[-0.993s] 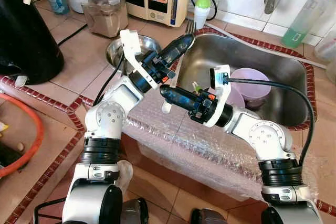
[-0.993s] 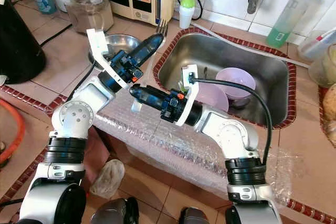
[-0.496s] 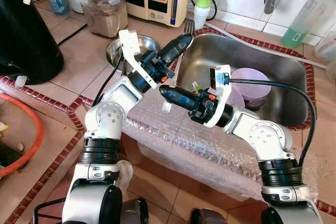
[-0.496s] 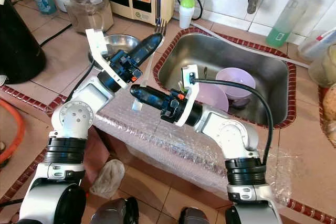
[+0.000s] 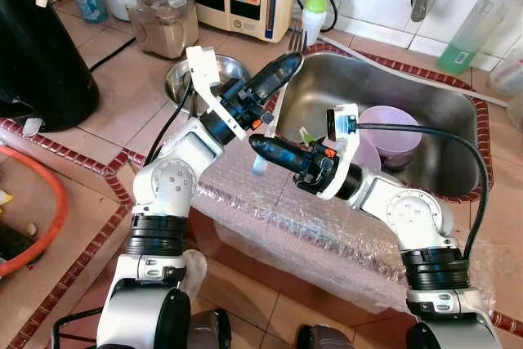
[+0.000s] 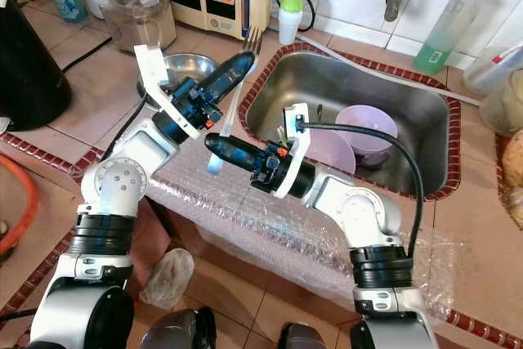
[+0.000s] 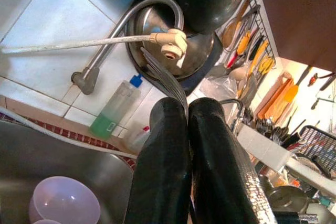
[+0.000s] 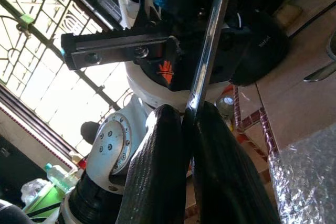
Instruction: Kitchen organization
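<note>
A metal fork (image 5: 275, 104) is held steeply tilted over the left rim of the steel sink (image 5: 433, 96), with its tines (image 5: 296, 38) pointing up and away from me. My left gripper (image 5: 288, 63) is shut on its upper part, and the tines (image 7: 164, 74) stick out past the black fingers in the left wrist view. My right gripper (image 5: 258, 144) reaches in from the right and is shut on the lower handle. That handle (image 8: 210, 45) runs between its fingers in the right wrist view.
Two purple bowls (image 5: 392, 132) lie in the sink. A small steel bowl (image 5: 181, 79) sits on the tiled counter behind my left arm. Bubble wrap (image 5: 319, 230) covers the counter's front edge. A black kettle (image 5: 41, 46), a blender jar (image 5: 163, 18) and a green soap bottle (image 5: 474, 26) stand around.
</note>
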`<state>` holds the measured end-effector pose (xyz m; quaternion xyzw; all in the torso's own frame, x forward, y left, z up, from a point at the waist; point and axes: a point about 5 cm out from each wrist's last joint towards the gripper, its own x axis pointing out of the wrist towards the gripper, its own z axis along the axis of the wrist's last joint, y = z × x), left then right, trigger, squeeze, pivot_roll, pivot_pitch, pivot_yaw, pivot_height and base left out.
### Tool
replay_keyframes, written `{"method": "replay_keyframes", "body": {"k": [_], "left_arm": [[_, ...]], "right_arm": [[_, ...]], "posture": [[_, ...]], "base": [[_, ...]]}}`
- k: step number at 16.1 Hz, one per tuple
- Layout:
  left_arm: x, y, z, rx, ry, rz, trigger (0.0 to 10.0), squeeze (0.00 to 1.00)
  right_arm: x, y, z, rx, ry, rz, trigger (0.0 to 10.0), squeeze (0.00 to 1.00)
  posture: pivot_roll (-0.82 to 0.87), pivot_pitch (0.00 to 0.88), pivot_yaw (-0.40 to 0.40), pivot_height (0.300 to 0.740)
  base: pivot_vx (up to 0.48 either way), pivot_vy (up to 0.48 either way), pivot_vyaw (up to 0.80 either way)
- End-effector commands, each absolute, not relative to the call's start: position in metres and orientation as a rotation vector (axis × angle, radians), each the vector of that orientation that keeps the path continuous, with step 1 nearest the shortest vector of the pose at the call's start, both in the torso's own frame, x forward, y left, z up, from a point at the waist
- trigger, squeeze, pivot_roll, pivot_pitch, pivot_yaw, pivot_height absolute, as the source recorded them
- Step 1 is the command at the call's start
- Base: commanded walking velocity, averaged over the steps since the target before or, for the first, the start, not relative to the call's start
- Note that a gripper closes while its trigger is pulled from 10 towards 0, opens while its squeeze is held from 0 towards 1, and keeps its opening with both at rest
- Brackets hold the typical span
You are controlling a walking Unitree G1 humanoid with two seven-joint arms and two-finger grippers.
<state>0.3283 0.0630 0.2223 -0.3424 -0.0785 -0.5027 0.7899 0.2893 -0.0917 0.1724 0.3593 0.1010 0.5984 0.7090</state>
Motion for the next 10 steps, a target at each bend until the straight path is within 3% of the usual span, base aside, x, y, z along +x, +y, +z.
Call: {"method": "replay_keyframes", "body": {"k": [1,2,7,10], "left_arm": [[0.33,0.058,0.22,-0.711,-0.135,-1.069,8.9,1.0],[0.33,0.058,0.22,-0.708,-0.136,-1.066,10.0,1.0],[0.334,0.062,0.217,-0.654,-0.13,-1.02,10.0,1.0],[0.331,0.064,0.205,-0.579,-0.064,-1.0,10.0,1.0]], "right_arm": [[0.295,-0.096,0.17,0.751,0.216,1.258,0.0,0.0],[0.297,-0.096,0.169,0.746,0.212,1.243,0.0,0.0],[0.306,-0.099,0.167,0.714,0.182,1.159,0.0,0.0],[0.325,-0.108,0.166,0.624,0.118,0.978,0.0,0.0]], "posture": [[-0.1,0.076,0.004,0.74],[-0.1,0.076,0.004,0.74],[-0.09,0.068,0.008,0.74],[-0.09,0.067,0.01,0.74]], "base": [[0.0,0.0,0.0],[0.0,0.0,0.0],[0.0,0.0,0.0],[0.0,0.0,0.0]]}}
